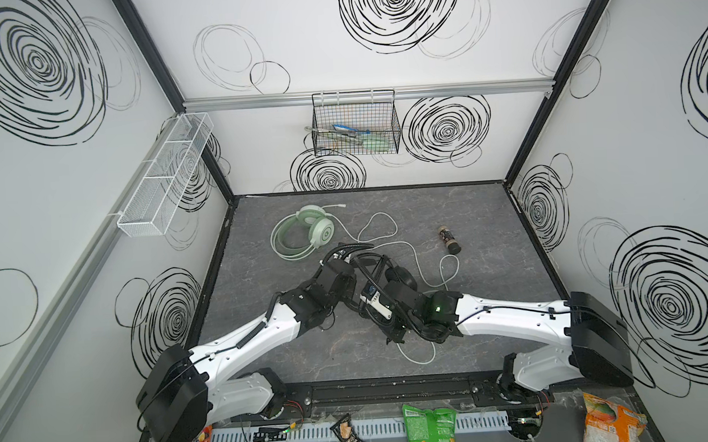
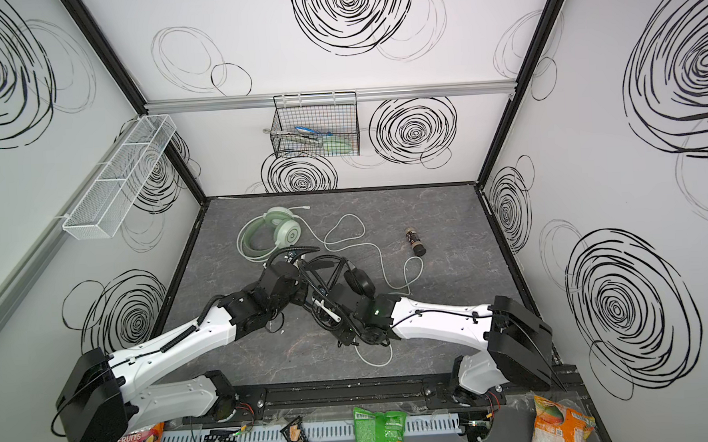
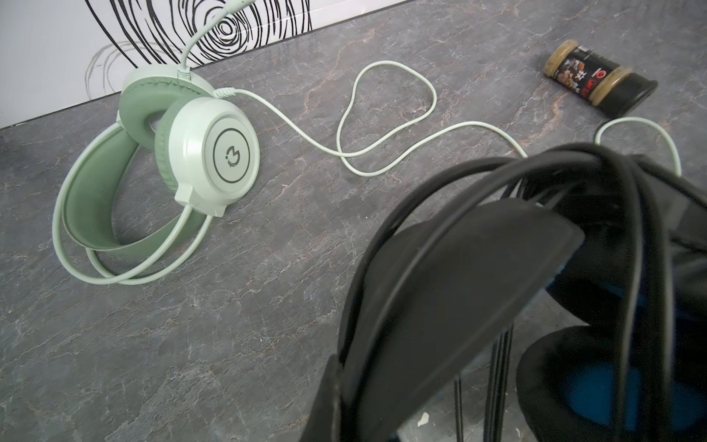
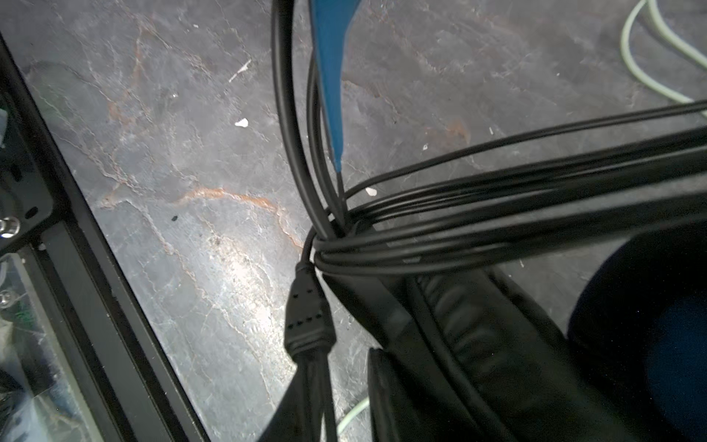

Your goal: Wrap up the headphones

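The mint-green headphones [image 1: 303,233] [image 2: 268,235] [image 3: 183,160] lie at the back left of the table. Their white cable [image 1: 387,245] [image 3: 382,153] trails loosely across to the front. The black headphones [image 1: 397,276] [image 2: 359,282] are held up mid-table between both arms. My left gripper [image 1: 343,256] [image 3: 355,413] is shut on their padded headband [image 3: 459,275]. The black cable [image 4: 497,214] is wound in several turns round the headband. Its splitter [image 4: 308,306] hangs against one finger of my right gripper [image 1: 393,336] [image 4: 344,405], whose jaws stand apart with table showing between them.
A spice jar [image 1: 449,240] [image 3: 597,80] lies on its side at the right. A black wire basket [image 1: 355,124] hangs on the back wall and a white mesh basket [image 1: 167,173] on the left wall. Snack bags [image 1: 430,430] lie beyond the front rail.
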Controlling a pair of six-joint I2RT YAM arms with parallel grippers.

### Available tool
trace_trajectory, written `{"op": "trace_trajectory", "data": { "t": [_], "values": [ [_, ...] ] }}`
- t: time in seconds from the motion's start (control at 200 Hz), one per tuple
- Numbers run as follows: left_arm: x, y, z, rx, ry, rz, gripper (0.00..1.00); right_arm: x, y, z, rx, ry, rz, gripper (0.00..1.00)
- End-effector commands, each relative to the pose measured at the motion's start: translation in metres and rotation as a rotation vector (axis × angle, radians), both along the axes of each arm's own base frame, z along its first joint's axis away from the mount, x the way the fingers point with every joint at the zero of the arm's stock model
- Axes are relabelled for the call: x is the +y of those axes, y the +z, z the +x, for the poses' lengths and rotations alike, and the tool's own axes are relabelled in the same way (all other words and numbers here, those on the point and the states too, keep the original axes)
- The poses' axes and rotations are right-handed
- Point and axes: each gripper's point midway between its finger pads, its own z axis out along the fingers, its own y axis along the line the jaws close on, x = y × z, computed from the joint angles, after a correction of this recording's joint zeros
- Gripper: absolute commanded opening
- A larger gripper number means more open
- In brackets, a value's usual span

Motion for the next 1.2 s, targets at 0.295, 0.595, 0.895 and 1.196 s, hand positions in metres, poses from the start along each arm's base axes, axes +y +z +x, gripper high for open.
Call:
{"op": "trace_trajectory", "data": {
  "t": [0.295, 0.595, 0.895, 1.196],
  "values": [
    [-0.004, -0.02, -0.025, 0.121, -0.115, 0.025, 0.0, -0.037, 0.025, 0.037, -0.138, -0.181, 0.019, 0.37],
    [0.009, 0.012, -0.006, 0.082, -0.072, -0.101, 0.0, -0.035, 0.049, 0.003, -0.144, -0.072, 0.304, 0.38],
    [0.009, 0.026, -0.003, 0.064, -0.072, -0.127, 0.0, -0.054, 0.08, -0.002, -0.245, -0.097, 0.509, 0.43],
    [0.021, 0.076, 0.009, -0.061, -0.003, -0.165, 0.0, -0.048, 0.076, -0.014, -0.217, -0.029, 0.543, 0.44]
  ]
}}
